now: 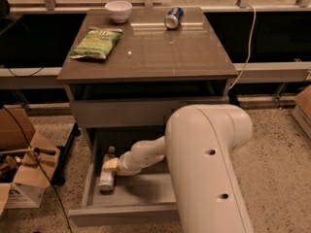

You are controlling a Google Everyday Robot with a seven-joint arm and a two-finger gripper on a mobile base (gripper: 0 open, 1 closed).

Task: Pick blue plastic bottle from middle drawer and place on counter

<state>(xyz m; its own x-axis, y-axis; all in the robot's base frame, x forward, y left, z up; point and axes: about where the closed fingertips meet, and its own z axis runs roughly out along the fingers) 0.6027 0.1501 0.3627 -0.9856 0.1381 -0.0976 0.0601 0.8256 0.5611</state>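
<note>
The blue plastic bottle lies on its side along the left wall of the open middle drawer, with its white cap pointing to the back. My gripper reaches into the drawer from the right and sits right over the bottle's upper part, leaving its neck in view. My large white arm covers the drawer's right half. The glossy grey-brown counter is above the drawers.
On the counter are a green chip bag, a white bowl and a blue soda can. A taller closed drawer front sits above the open drawer. Cardboard boxes and cables lie on the floor at the left.
</note>
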